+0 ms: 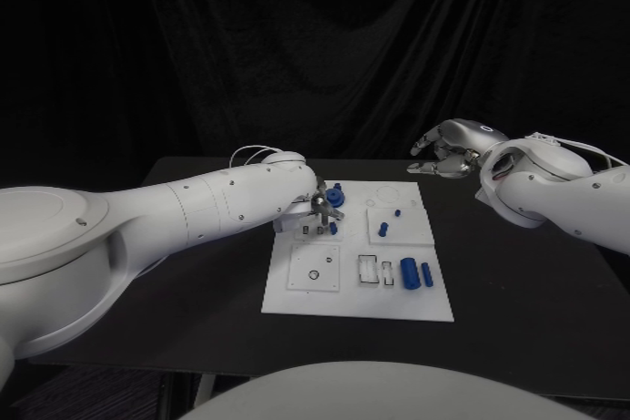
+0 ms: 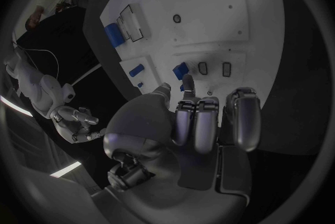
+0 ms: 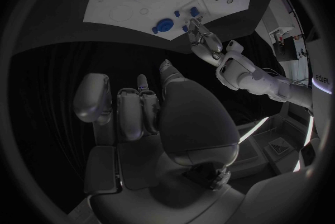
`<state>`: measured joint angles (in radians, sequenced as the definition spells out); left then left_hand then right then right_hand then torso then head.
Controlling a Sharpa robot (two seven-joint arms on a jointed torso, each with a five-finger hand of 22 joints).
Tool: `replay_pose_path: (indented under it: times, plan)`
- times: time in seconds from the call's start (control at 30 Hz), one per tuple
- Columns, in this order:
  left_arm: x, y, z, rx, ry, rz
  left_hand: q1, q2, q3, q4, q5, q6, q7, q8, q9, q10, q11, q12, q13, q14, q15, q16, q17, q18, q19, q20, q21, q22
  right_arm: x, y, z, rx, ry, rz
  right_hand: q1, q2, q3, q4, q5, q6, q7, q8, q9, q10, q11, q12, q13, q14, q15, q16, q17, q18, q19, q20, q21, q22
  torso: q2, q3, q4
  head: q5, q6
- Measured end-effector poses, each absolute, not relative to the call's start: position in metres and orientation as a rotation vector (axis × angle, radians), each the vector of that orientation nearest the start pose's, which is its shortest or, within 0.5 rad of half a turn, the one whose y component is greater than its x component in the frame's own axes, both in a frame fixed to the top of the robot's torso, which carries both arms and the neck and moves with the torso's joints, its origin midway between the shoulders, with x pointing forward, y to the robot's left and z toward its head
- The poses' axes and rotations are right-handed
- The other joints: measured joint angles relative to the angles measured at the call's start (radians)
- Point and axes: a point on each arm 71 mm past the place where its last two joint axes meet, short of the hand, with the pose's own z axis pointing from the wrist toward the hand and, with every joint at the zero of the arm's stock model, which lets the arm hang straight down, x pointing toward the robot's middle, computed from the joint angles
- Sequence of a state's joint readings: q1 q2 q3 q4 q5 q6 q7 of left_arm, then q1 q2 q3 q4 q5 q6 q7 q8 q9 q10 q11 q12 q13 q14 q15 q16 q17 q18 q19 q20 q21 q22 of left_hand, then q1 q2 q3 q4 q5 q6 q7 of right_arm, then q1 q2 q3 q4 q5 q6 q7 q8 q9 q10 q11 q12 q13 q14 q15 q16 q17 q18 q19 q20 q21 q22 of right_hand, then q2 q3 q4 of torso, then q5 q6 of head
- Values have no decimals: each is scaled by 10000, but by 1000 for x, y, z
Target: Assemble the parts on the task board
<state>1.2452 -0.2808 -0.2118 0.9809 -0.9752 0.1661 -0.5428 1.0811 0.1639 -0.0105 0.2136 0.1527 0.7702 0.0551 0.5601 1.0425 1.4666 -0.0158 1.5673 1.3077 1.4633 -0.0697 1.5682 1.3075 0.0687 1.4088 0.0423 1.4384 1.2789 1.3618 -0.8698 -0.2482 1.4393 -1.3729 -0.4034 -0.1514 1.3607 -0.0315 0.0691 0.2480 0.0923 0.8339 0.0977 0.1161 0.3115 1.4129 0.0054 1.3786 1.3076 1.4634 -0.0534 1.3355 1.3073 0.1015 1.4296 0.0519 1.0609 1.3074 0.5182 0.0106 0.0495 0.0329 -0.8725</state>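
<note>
A black table (image 1: 525, 292) is carrying the white task board (image 1: 296, 292), its long axis running away from the robot. The left hand (image 1: 318, 212) is hovering over the board's far-left blue parts (image 1: 335, 198); whether it is gripping anything cannot be told. The right hand (image 1: 446, 151) is hanging curled and empty beyond the board's far-right corner.

We see the white task board (image 1: 296, 297) lying flat, with small blue parts (image 1: 409, 272) scattered over it.

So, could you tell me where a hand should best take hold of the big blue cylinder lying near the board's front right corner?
Probably across the middle of the blue cylinder, from above: it lies flat, with bare board along its left side and a smaller blue cylinder close along its right.
</note>
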Motion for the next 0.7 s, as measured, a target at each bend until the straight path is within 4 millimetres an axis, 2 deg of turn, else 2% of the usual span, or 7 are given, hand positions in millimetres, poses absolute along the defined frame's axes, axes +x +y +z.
replay_pose_path:
  times: [0.2, 0.57, 0.7]
  plan:
    - [530, 81, -277, -1007, 24374, -2927, 0, 0, 60, -25, 1, -39, 39, -568, 0, -21, 21, 0, 0, 37, 37, 0, 0, 0, -43, 44, -42, -33, 506, -250, -180, -800, 16631, 4584, 0, 0, 0, 0, 0, 0, 0, 0, 0, 0, 0, -42, 0, 0, 0, 0, 0, 1, 0, 0, 0, 0, -4, 1, -3, 0, 0]
    - [529, 79, -282, -979, 24486, -2916, 0, 0, 100, -41, 2, 0, 78, -667, -1, -36, 35, 0, -1, 37, 37, 0, -1, 0, -44, 44, -41, -14, 506, -251, -181, -815, 16734, 4525, 0, 0, 0, 0, 0, 0, 0, 0, -13, -71, 1, -108, 0, 0, 0, -69, 0, 0, 0, 0, -49, 7, -10, -2, -12, 47, 0]
    - [528, 79, -284, -980, 24520, -2904, 0, 0, 141, -82, 49, 35, 113, -723, -1, -36, 35, 0, -1, 37, 37, 0, -1, 0, -43, 44, -40, -14, 506, -251, -182, -829, 16774, 4516, 0, 0, 0, 0, 0, 0, 0, 0, -23, -92, 21, -162, 0, 0, 0, -117, 0, 0, 0, 0, -96, 7, -15, -4, -12, -4, 0]
